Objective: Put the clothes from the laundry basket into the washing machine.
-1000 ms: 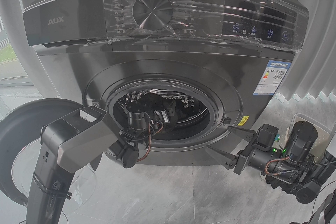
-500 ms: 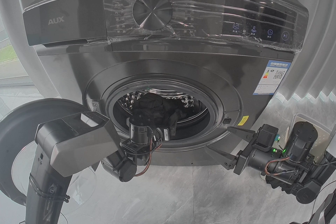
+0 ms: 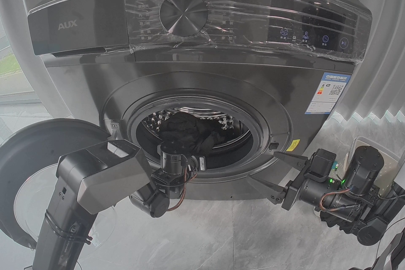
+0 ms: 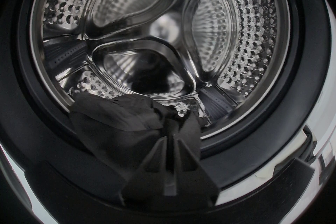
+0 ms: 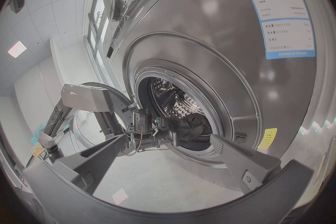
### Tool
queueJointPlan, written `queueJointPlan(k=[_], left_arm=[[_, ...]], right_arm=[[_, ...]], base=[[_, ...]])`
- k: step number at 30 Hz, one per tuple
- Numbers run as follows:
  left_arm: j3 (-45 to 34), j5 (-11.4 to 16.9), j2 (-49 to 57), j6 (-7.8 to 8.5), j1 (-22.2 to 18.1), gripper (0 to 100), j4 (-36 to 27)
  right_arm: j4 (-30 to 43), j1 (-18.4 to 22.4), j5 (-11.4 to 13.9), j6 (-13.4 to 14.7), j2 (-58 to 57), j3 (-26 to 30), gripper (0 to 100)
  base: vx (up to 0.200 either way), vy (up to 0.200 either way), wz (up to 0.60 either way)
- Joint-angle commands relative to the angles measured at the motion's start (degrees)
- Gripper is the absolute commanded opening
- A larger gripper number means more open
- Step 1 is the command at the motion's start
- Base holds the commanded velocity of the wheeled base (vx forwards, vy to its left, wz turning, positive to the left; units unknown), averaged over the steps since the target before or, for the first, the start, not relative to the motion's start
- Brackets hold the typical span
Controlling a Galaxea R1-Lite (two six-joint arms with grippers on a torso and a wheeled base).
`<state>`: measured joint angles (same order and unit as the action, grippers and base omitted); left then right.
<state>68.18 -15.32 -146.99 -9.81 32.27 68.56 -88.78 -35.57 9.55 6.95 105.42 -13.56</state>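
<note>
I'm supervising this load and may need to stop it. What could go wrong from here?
1. The black garment sits on the door seal, not deep in the drum. Released here, it might slip out or get pinched by the door.
2. The left gripper is shut on the cloth. Withdrawing without opening fully would likely drag it back out.

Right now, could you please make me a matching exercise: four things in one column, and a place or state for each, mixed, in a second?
1 left tool
2 right tool
3 door
4 black garment

a swung open beside the washing machine
b bunched at the front edge of the drum
c spread wide, holding nothing
d shut on cloth at the drum mouth

Pairs: 1-d, 2-c, 3-a, 4-b
</note>
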Motion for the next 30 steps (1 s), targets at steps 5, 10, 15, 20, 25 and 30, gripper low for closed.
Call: queueJointPlan(k=[5, 10, 15, 20, 25, 30], left_arm=[[5.4, -0.1, -0.7, 0.15, -0.3, 0, 0.5], [14.3, -0.4, -0.8, -0.21, -0.7, 0, 0.5], [19.2, -0.4, -1.7, -0.12, -1.6, 0, 0.1], [22.5, -0.5, -3.4, 0.06, -2.6, 0, -0.4], [22.1, -0.4, -3.4, 0.06, -2.8, 0, -0.6], [22.9, -0.4, -3.5, -0.12, -2.8, 100, -0.7]], right_arm=[[-0.1, 0.0, 0.0, 0.0, -0.7, -0.2, 100], [-0.1, -0.1, 0.0, 0.0, -0.7, -0.2, 100], [-0.1, -0.1, 0.0, 0.0, -0.8, -0.2, 100], [0.0, -0.1, 0.0, 0.0, -0.9, -0.2, 100], [-0.1, 0.0, 0.0, 0.0, -0.9, -0.2, 100], [0.0, -0.1, 0.0, 0.0, -1.2, -0.3, 100]], base=[[0.000, 0.000, 0.00], [0.000, 0.000, 0.00], [0.000, 0.000, 0.00], [0.000, 0.000, 0.00], [0.000, 0.000, 0.00], [0.000, 0.000, 0.00]])
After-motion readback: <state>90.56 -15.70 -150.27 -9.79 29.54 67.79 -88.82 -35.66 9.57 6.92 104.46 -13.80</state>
